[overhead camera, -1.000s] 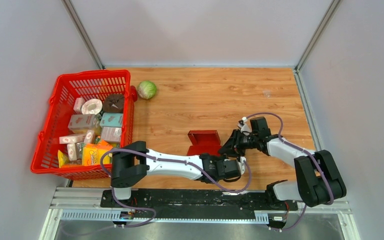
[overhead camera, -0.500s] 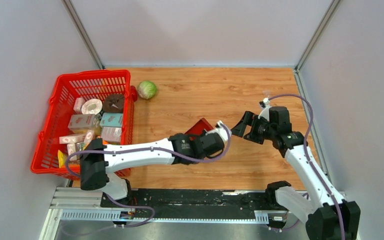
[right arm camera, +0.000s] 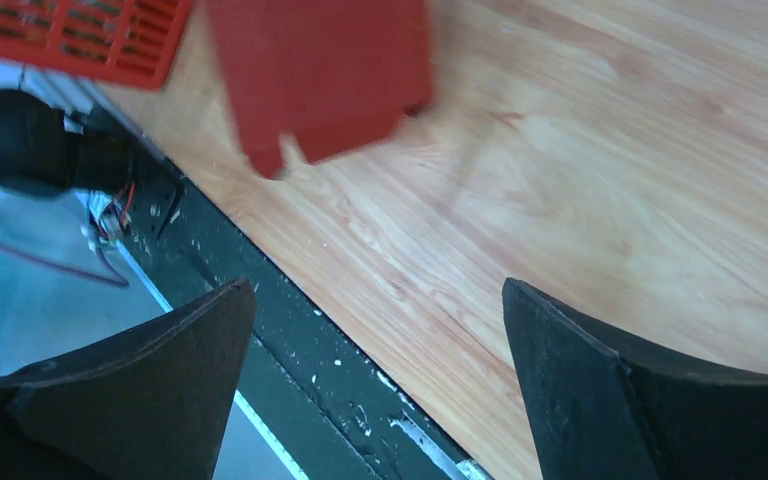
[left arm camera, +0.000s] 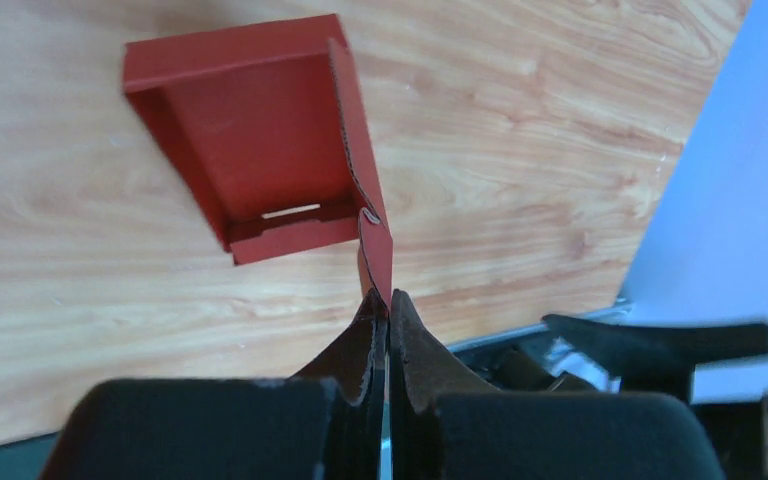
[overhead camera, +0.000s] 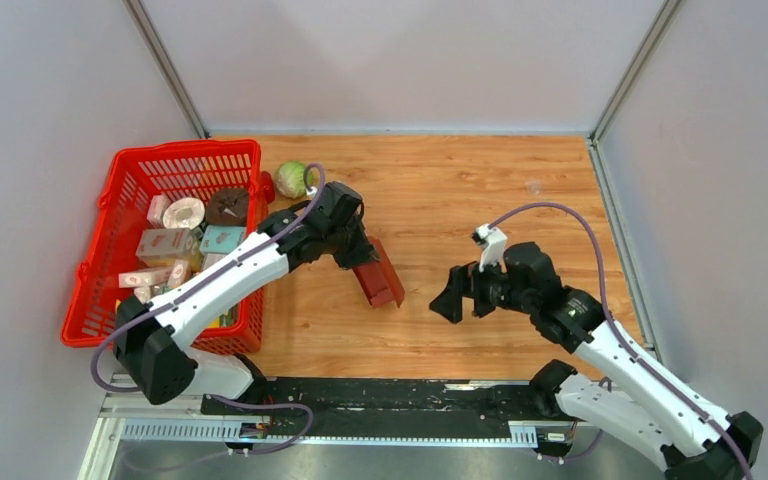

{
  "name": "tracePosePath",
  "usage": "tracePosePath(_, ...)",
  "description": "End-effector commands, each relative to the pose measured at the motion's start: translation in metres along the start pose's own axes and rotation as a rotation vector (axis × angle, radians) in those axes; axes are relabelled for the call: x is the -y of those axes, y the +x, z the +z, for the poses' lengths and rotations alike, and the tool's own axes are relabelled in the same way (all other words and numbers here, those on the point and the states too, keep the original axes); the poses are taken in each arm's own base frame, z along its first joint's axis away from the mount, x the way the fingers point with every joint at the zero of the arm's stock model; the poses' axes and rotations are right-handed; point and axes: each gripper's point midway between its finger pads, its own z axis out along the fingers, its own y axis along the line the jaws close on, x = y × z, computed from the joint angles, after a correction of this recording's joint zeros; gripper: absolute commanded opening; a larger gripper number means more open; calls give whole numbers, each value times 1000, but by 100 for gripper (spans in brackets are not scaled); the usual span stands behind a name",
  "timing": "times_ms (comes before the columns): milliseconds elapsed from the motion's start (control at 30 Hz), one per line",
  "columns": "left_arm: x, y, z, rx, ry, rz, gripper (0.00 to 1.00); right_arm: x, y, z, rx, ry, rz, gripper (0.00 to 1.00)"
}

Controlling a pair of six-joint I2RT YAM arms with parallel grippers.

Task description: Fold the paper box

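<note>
- My left gripper point(left arm camera: 388, 305) is clenched on a flap of the paper box point(left arm camera: 260, 150), which lies just ahead of it over the wooden surface point(overhead camera: 460, 190).
- My left arm stretches forward beside the red basket point(overhead camera: 185, 148).
- My right gripper point(right arm camera: 374, 290) gapes released, apart from the box.

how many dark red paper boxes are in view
1: the paper box, near the table's middle, one flap pinched in the left hand. Others could lie hidden under the cartons in the red basket.

One paper box point(overhead camera: 380, 275), one red basket point(overhead camera: 185, 148), one green cabbage point(overhead camera: 291, 180).
</note>
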Motion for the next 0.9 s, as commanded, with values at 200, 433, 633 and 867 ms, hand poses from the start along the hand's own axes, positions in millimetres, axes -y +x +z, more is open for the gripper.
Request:
tracePosePath(200,-8,46,29,-233,-20,-666,0,-42,5,22,33,-25,-322,100)
tracePosePath(433,-15,44,32,-208,-23,-844,0,-64,11,32,79,-67,-425,99)
tracePosePath(633,-12,42,37,-200,30,-883,0,-49,5,60,83,85,-488,96)
tracePosePath(867,-15,33,25,-134,126,-801,64,-34,1,73,67,183,-450,98)
